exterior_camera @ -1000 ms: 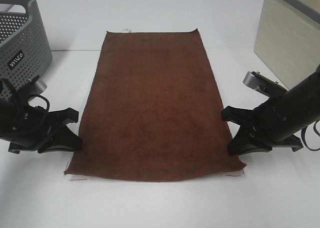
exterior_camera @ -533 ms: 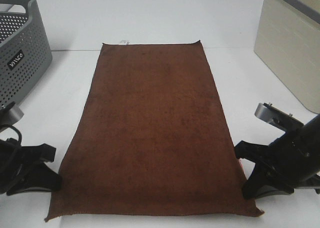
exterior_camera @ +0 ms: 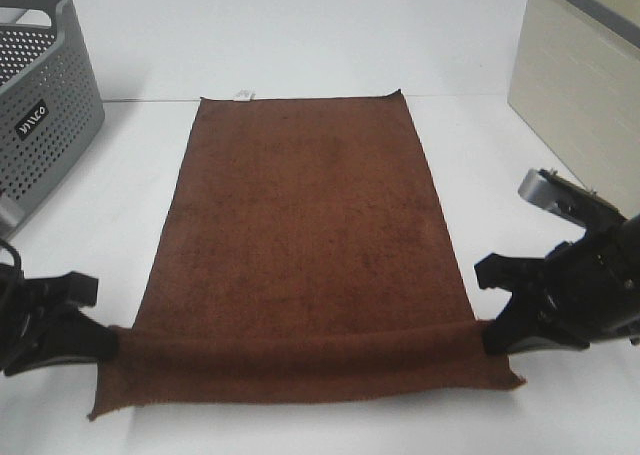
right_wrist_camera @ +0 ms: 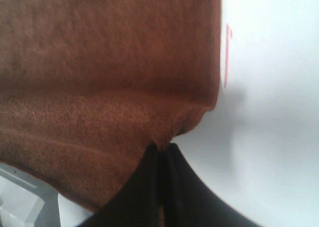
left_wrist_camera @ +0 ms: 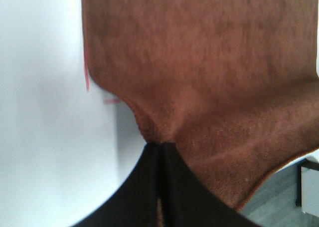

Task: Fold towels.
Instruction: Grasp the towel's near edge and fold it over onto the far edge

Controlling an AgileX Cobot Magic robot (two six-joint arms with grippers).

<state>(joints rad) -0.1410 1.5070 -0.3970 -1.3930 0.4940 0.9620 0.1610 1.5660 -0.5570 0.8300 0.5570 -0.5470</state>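
The dark brown terry towel [exterior_camera: 305, 225] lies lengthwise and flat on the white counter [exterior_camera: 300, 35], its small white tag [exterior_camera: 242, 97] at the far short edge. The near end is raised into a ridge across its width.

Towel [exterior_camera: 305, 235] — one, dark brown terry, spread lengthwise on the white table [exterior_camera: 300, 35]; white tag [exterior_camera: 243, 97] at its far short edge. Near end stands up in a ridge running side to side. Left gripper [exterior_camera: 110, 343] pinched on the ridge's left end, right gripper [exterior_camera: 487, 337] on its right end — both black. Grey basket [exterior_camera: 40, 105], perforated, far left, apart from the towel. Beige cabinet [exterior_camera: 580, 85], far right.
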